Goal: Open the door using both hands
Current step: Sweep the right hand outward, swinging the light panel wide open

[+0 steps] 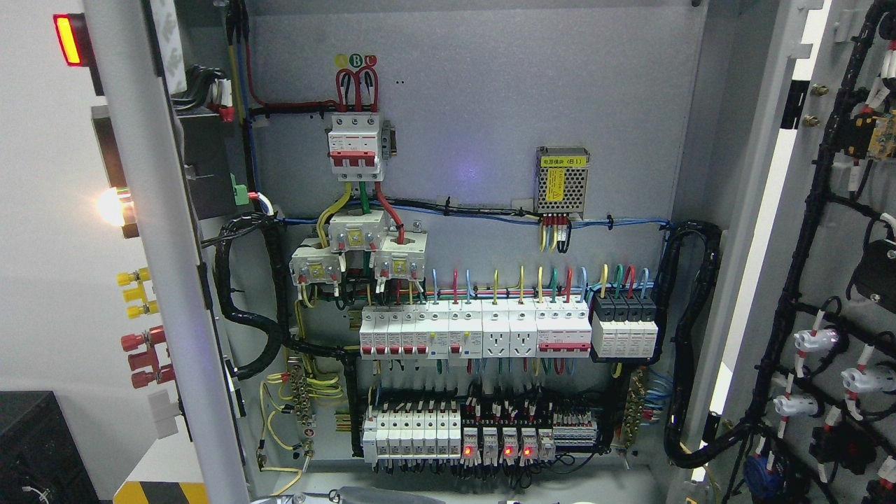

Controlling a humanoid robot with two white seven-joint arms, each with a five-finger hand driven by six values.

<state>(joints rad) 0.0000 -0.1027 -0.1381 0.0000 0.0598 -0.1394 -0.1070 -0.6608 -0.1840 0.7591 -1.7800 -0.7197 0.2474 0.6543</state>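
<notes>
- At cabinet [476,140] right edge: door [826,280] swung fully open, inner wiring harness exposed.
- Back panel centre: breaker rows [483,336] visible.
- Robot hands: only part of one in view; finger state cannot be told.

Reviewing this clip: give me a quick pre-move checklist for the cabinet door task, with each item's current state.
1. Right door swung open: ok, its wired inner face shows.
2. Cabinet interior exposed: ok, breaker row in plain sight.
3. Left door fully open: cannot tell, only an upright edge shows.
4. Robot hands located: not ok, only part of one is in view.
5. Live parts inside: not ok, red relay lights are lit.
</notes>
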